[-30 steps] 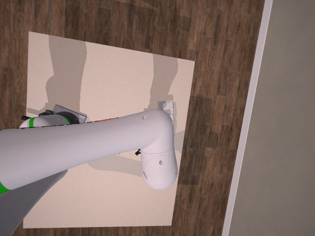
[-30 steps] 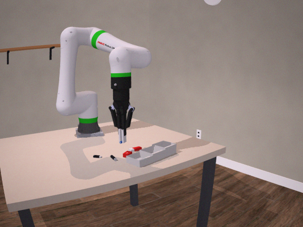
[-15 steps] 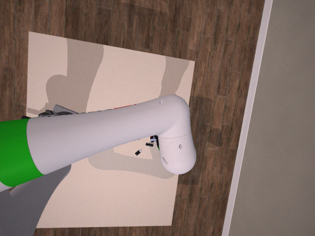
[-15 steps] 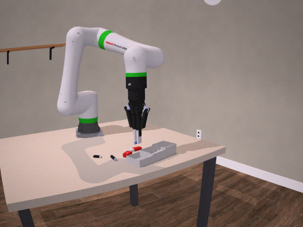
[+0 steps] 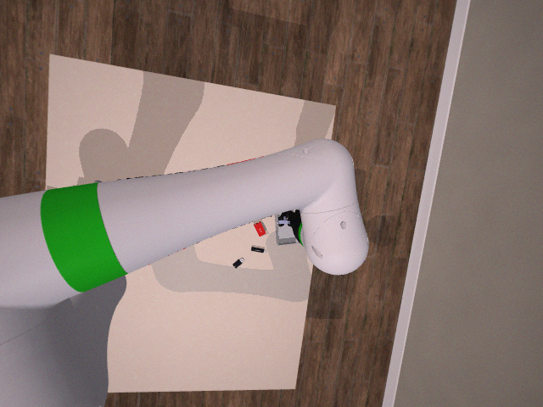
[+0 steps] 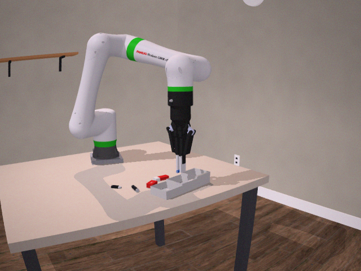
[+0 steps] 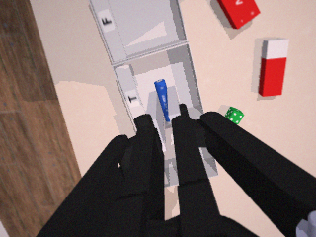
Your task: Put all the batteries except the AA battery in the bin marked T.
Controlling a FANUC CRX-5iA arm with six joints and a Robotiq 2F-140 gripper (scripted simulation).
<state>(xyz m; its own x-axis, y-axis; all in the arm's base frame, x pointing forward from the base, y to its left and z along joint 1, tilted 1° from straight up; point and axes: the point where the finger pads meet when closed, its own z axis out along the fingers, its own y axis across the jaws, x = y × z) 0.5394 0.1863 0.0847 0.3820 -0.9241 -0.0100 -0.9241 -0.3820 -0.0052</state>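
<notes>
My gripper is shut on a slim battery with a blue tip and holds it upright, tip down. It hangs just over the middle compartment of the grey bin, whose rim label reads T. The neighbouring compartment is marked F. Two small black things lie on the table to the left of the bin. In the top view the arm hides most of the gripper.
A red block, a red-and-white block and a green die lie on the table beside the bin. The bin stands close to the table's edge.
</notes>
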